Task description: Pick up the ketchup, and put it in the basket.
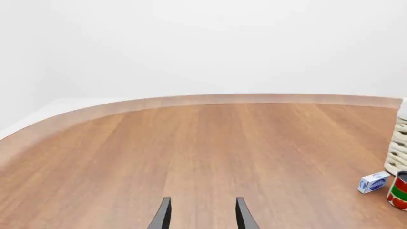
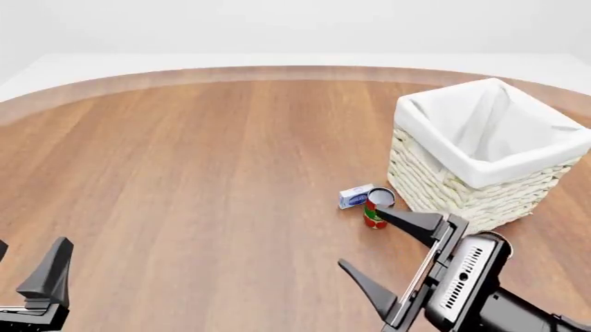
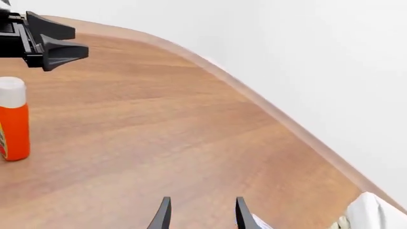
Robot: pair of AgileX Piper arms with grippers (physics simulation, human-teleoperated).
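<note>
Simulated tabletop test scene, not real room. Rendered wooden table [image 2: 212, 173] with curved pale edge, blank white surroundings, no walls or furniture. Household groceries as props: wicker basket [image 2: 461, 187], red-and-green can [image 2: 375, 211], small blue-white box [image 2: 355, 196], ketchup [image 3: 13, 125].

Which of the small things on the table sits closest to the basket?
The can, red and green with a silver top, stands nearest the basket. The small blue-and-white box lies just beyond it, farther from the basket.
</note>
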